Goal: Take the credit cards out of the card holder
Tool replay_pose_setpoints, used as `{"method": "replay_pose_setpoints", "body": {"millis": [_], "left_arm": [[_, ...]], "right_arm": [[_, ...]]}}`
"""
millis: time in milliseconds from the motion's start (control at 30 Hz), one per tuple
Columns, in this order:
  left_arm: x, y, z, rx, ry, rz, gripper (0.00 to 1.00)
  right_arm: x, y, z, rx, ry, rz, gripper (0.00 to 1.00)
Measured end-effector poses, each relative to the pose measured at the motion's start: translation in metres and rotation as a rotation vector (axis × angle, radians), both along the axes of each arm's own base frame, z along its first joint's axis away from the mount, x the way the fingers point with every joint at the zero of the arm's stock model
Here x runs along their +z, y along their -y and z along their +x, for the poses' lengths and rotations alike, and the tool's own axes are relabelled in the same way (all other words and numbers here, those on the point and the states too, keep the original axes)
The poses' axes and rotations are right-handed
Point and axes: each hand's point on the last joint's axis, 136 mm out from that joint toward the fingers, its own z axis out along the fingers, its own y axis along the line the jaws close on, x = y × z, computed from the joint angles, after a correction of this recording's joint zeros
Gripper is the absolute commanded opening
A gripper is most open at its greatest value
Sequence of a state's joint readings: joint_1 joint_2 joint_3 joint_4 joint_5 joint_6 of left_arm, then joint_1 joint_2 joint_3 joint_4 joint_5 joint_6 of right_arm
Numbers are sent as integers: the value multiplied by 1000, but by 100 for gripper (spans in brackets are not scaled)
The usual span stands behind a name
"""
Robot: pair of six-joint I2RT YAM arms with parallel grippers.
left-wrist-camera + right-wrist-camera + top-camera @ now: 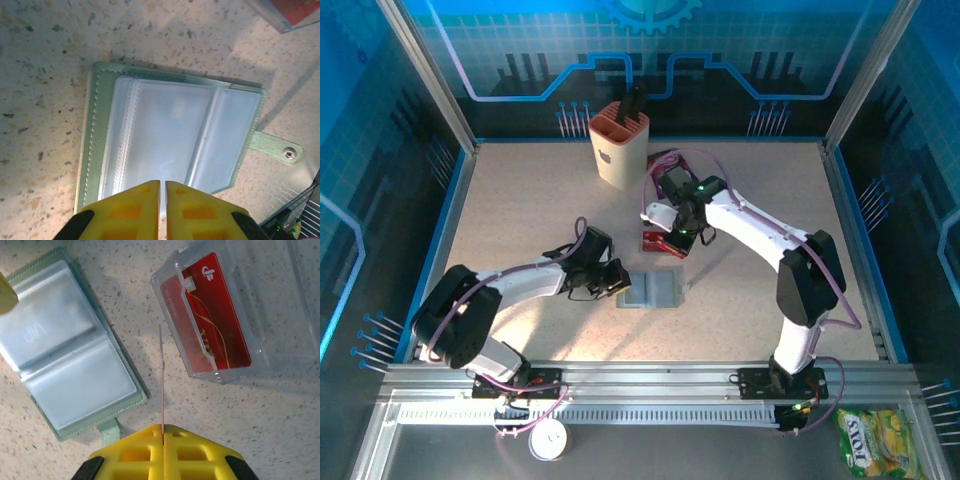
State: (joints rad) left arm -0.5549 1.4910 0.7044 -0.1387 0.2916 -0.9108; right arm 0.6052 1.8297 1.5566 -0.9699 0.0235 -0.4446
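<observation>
card holder: lies open and flat on the surface (520, 200), near the middle of the top view, card holder (653, 289) sleeves facing up, strap tab pointing toward the right arm's side

left hand: the left hand (162, 186) has its yellow fingers nearly together, over the near edge of the holder's clear sleeves (we can't tell whether they're touching it or just above it)

right hand: the right hand (162, 429) is clamped on a thin card (161, 377) seen edge-on, hovering between the holder and a clear plastic tray (240, 310)

credit cards: one red card (212, 320) already lies in that clear tray, beside the holder; the sleeves we can see look mostly empty, though a faint print shows through one pocket (could be another card, too washed out to say)

step in hand: we'd say we're mid-transfer, one card out and heading to the tray while the left stays at the holder

next move: needs the right hand to line the card up over the tray and let go flat, with the left holding the holder steady

other stuff: a beige slotted cup (618, 142) stands at the back, well apart
</observation>
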Motion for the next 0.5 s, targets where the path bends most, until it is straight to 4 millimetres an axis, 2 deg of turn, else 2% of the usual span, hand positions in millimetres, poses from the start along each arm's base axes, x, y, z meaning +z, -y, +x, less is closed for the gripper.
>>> {"method": "replay_pose_setpoints", "body": {"millis": [267, 367, 500], "left_arm": [[19, -10, -3, 19, 39, 12, 13], [20, -12, -5, 24, 35, 21, 13], [18, -16, -8, 30, 22, 38, 13]], "right_arm": [[12, -20, 34, 181, -17, -11, 0], [17, -23, 48, 208, -20, -2, 0], [15, -24, 55, 237, -44, 0, 0]]}}
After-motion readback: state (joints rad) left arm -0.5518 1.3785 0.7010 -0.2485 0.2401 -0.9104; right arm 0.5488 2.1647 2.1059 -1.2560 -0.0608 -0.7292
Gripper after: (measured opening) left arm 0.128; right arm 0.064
